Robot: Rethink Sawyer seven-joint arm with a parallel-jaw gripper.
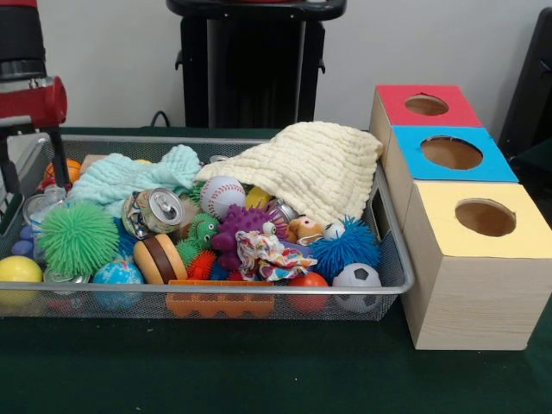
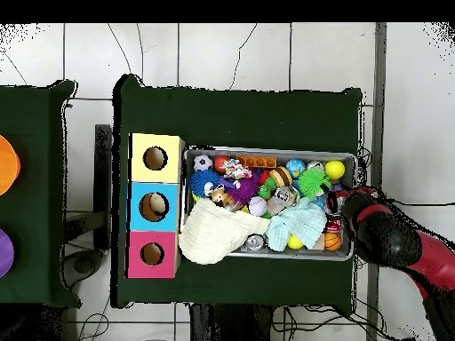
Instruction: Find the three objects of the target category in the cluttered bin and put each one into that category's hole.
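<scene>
1 wire bin (image 1: 392, 233), 3 hole boxes, 1 baseball (image 1: 222, 196), 2 cloths

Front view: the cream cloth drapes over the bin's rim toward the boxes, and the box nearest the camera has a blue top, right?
Not quite. The cream cloth does drape over the bin's rim, but in the front view the nearest box has a yellow top; blue is the middle one.

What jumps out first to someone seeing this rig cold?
Probably the wire mesh bin, crammed with bright toys, with a cream quilted cloth draped over its end nearest the boxes. Next, the row of three wooden boxes beside that end, each with a round hole in a coloured top: red, blue and yellow. The red and black arm reaches down at the bin's opposite end.
</scene>
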